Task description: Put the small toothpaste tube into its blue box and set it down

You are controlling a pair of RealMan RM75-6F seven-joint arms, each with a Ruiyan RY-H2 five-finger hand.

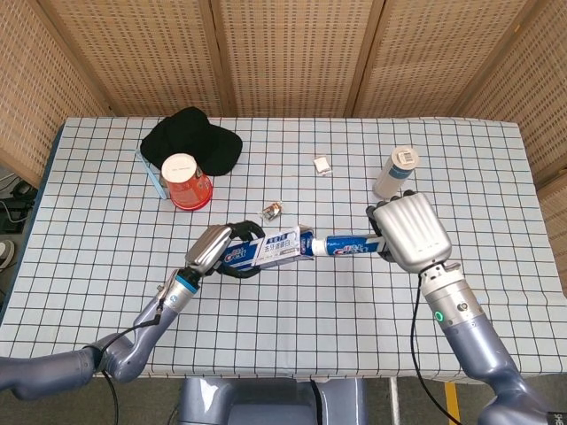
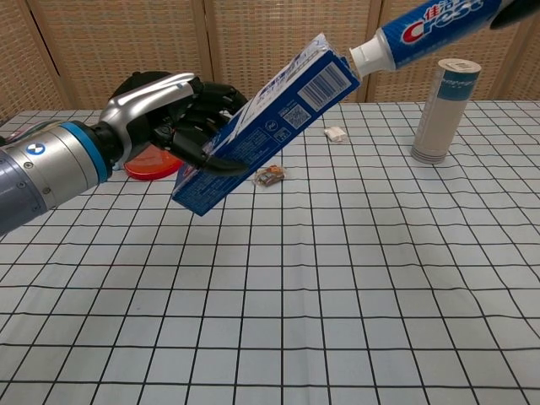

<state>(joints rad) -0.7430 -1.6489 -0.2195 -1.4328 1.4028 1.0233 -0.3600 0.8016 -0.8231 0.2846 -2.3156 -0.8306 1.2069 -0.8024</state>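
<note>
We hold the blue box in our left hand, its fingers wrapped around the lower end, so the box hangs tilted above the worktop with its open mouth raised toward our right. Our right hand grips the toothpaste tube by its tail end; from the chest view only the tube shows, the hand itself lying almost wholly past the frame edge. The tube's white cap sits just at the box's open mouth, touching or nearly so; we cannot tell whether it has entered yet. What matters for the coming move is alignment: the box tilts more steeply than the tube, cap meeting its mouth at an angle, so we judge the tube should line up with the box, then slide toward our left hand.

Taking the box as landmark, we count one red cup and one black cloth beyond it, one white canister beyond the tube, one small wrapper just behind the box, and one white scrap farther back.
</note>
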